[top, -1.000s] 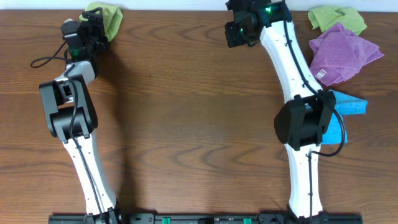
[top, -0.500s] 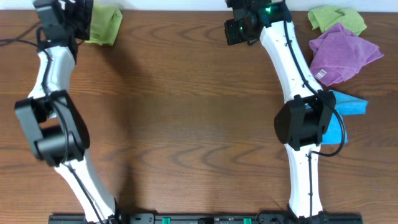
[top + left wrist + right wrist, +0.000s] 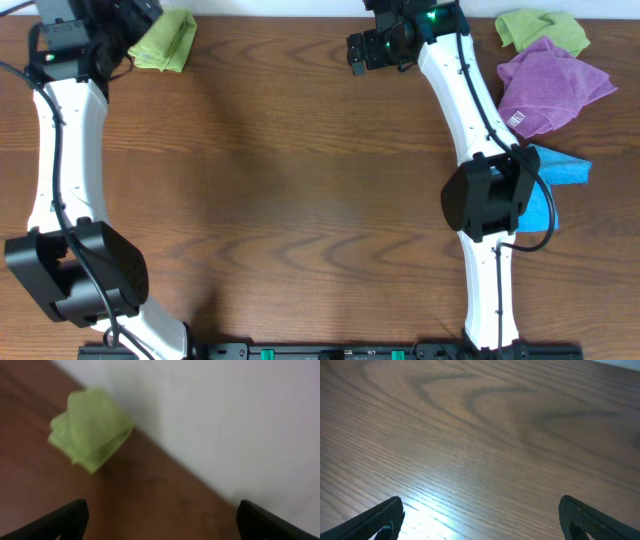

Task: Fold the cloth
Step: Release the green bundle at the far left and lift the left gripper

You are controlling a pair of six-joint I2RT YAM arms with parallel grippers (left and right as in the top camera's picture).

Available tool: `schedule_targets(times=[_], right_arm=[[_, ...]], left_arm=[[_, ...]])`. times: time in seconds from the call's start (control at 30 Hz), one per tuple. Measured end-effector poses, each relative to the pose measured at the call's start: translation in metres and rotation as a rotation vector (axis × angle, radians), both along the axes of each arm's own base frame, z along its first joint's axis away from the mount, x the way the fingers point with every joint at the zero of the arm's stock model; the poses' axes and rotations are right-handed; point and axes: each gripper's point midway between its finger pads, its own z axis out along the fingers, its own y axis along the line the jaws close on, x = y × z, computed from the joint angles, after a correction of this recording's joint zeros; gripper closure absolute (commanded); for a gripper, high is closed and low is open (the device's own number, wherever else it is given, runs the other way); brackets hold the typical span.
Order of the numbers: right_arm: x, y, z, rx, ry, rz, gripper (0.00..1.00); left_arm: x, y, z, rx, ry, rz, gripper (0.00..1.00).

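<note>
The cloth (image 3: 90, 427) is laid folded at the edge of the table (image 3: 300, 200); the left gripper (image 3: 160, 516) and right gripper (image 3: 480, 512) are held wide apart.

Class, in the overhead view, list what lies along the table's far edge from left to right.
left gripper → folded green cloth → right gripper → crumpled green cloth
</note>
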Motion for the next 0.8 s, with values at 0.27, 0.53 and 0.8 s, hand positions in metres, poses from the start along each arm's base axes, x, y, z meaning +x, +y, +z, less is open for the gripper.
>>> schedule_targets(times=[0.27,0.53,0.8], right_arm=[[-0.022,-0.021,0.061,-0.090,-0.074,0.007,0.01],[-0.067,-0.059,0.167,-0.123,-0.216,-0.041,0.01],[-0.101,-0.084,0.225,-0.117,-0.313,-0.084,0.01]], left_arm=[[-0.026,-0.052,-0.027,0.230,0.153,-0.145,0.04],[-0.076,-0.086,0.018,0.418,0.143,-0.249,0.05],[-0.132,-0.073,0.090,0.491,0.017,-0.222,0.05]])
